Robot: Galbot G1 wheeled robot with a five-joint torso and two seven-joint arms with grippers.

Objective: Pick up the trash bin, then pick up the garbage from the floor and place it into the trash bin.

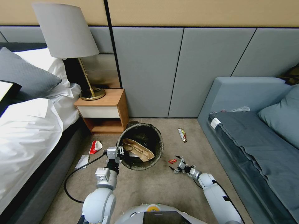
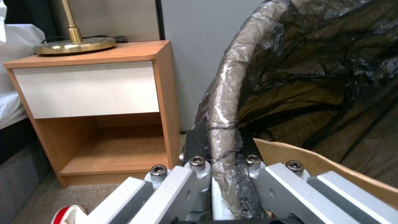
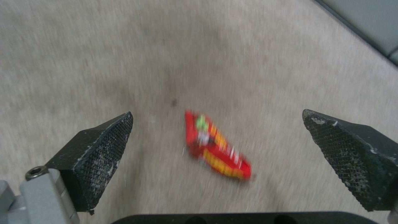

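On the carpet beside the bed, at nine o'clock from the bin, the white paper and the red-and-white crushed carton are lying uncollected. Your left gripper is clamping the bag-covered rim of the trash bin at its nine o'clock edge, fingers closed on rim and liner together; the bin is tilting toward you with a tan paper bag already inside. That pinch is taking in slippery black film, so you are risking the liner sliding off the plastic, or the bin swinging and spilling the paper bag if you are moving the arm sharply. The nightstand is standing just beside the bin at eleven o'clock, close enough to catch it.

At four o'clock from the bin, your right gripper is hanging low over the small red scrap, fingers spread wide with the scrap lying between them. It is thin and flat on the pile, so the pads could be closing above it or pushing it away. The yellow snack wrapper is waiting at two o'clock, near the grey sofa.
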